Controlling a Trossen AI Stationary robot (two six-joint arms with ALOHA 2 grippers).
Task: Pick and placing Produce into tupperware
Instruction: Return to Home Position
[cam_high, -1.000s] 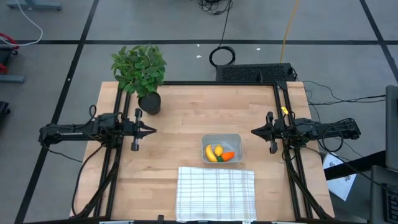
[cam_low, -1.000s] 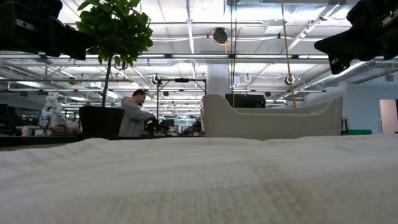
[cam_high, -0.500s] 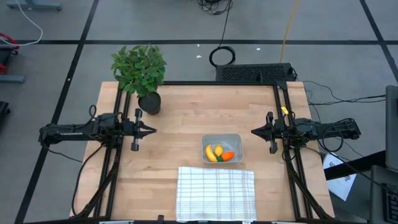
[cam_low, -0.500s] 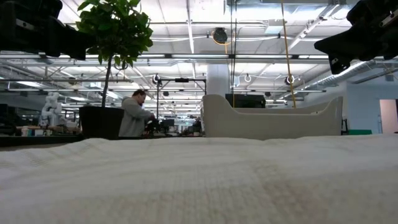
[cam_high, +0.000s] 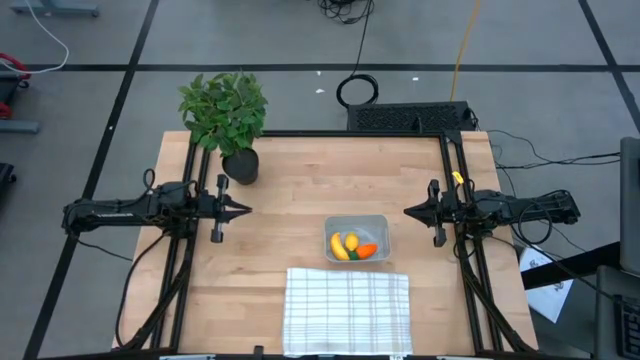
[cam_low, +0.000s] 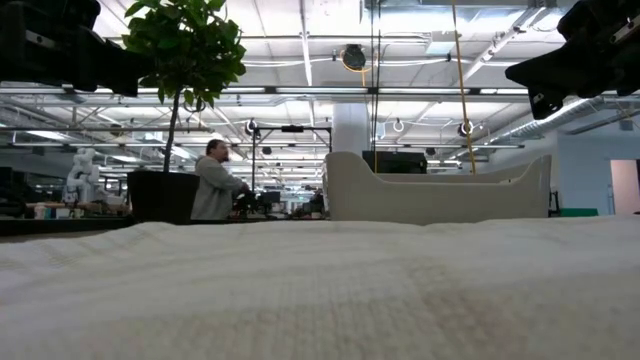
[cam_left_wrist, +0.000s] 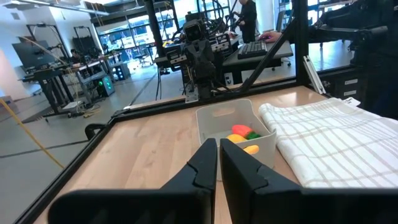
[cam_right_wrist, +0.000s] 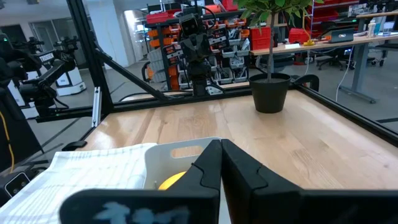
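The tupperware (cam_high: 356, 239), a small clear grey container, stands on the wooden table right of centre. Inside it lies the produce: a yellow banana (cam_high: 339, 246), a yellow lemon (cam_high: 352, 242) and an orange carrot (cam_high: 367, 250) with a green top. My left gripper (cam_high: 247, 209) hovers shut at the table's left side, pointing level toward the centre. At the right side my right gripper (cam_high: 407, 212) hovers shut, facing it. Both are well clear of the container. In the left wrist view the container (cam_left_wrist: 235, 132) shows beyond my shut fingers (cam_left_wrist: 218, 146).
A white checked cloth (cam_high: 347, 309) lies at the near edge, just in front of the container. A potted green plant (cam_high: 226, 118) stands at the far left corner. Bare wood lies between the two grippers. A person (cam_low: 213, 183) sits in the room behind.
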